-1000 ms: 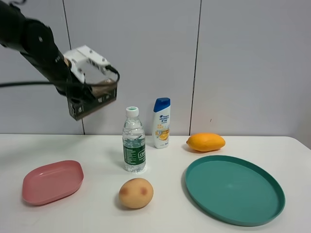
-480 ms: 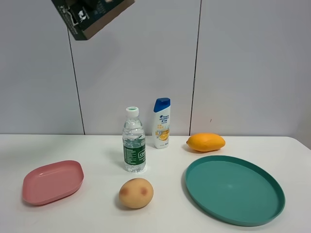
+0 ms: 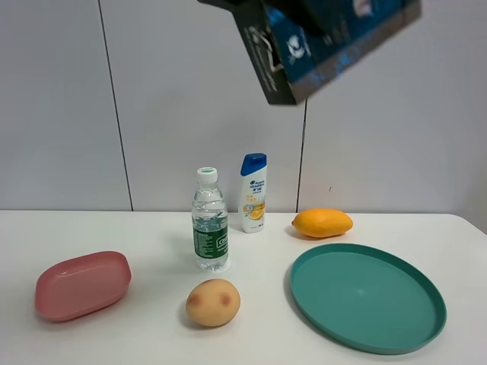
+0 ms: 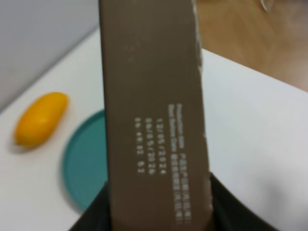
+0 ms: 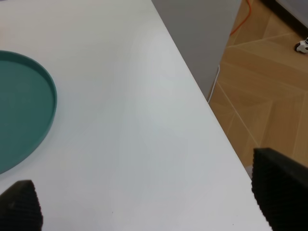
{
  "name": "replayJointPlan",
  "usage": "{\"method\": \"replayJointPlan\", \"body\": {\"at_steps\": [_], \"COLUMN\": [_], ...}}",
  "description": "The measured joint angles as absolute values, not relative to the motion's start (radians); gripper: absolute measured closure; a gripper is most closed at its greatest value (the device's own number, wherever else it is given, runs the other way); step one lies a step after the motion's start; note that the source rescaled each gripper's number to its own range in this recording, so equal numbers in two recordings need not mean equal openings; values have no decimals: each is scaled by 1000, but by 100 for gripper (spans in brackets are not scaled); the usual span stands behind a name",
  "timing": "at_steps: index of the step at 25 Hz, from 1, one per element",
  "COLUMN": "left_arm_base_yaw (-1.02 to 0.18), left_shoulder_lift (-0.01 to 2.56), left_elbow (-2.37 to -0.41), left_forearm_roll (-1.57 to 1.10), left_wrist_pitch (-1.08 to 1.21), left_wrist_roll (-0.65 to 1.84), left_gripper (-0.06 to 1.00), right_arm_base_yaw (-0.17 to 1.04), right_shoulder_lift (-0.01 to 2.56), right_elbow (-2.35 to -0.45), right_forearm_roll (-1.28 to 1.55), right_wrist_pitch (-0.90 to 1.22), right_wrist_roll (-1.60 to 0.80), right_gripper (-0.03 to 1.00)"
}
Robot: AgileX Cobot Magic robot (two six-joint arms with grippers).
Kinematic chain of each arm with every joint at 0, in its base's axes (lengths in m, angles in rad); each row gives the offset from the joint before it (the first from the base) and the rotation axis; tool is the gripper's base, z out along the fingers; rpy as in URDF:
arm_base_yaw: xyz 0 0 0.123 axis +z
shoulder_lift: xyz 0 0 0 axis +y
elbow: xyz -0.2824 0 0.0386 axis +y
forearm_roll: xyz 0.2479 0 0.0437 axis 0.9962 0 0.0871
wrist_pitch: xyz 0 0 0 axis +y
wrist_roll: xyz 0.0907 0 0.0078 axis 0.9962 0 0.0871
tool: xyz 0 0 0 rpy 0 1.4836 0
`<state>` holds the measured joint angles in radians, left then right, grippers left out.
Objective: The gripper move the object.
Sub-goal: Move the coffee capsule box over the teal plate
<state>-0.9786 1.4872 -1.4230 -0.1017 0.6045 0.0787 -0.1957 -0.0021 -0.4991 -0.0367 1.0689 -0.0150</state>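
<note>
Where the high camera looks on, the dark carton (image 3: 327, 46) hangs tilted in the air, well above the teal plate (image 3: 367, 295). Left of the plate: water bottle (image 3: 209, 224), potato (image 3: 213, 302), pink dish (image 3: 82, 284). Behind it: yellow fruit (image 3: 322, 222).

Left wrist view: left gripper (image 4: 159, 219) clamped on the carton (image 4: 154, 110), one finger (image 4: 91, 219) either side, above plate (image 4: 86, 163) and fruit (image 4: 41, 118).

Right wrist view: right gripper (image 5: 149, 202) spread wide, empty, over table (image 5: 134, 96) beside the plate's rim (image 5: 48, 101).

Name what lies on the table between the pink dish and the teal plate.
In the exterior high view, a tan, red-blotched potato-like item sits there.
</note>
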Motion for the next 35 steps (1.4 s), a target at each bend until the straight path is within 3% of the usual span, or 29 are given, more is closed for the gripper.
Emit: {"method": "replayJointPlan", "body": {"at_steps": [11, 17, 25, 35], "left_arm_base_yaw": [-1024, -973, -918, -908], "left_shoulder_lift": [1801, 1998, 2221, 2356], "left_elbow": [-1436, -1620, -1889, -1934], "left_forearm_roll": [-91, -53, -58, -96], "left_wrist_pitch": [420, 395, 531, 620], "left_wrist_roll": [295, 315, 331, 417], "left_gripper": [93, 93, 93, 93], "right_arm_base_yaw": [-196, -196, -196, -196], "right_shoulder_lift": [-2, -2, -2, -2], "right_elbow": [-499, -499, -499, -499], "right_forearm_roll": [-37, -37, -37, -37], "right_wrist_pitch": [1069, 1069, 1069, 1069], "right_wrist_roll": [-15, -15, -15, -15], "right_gripper": [-3, -3, -3, -3]}}
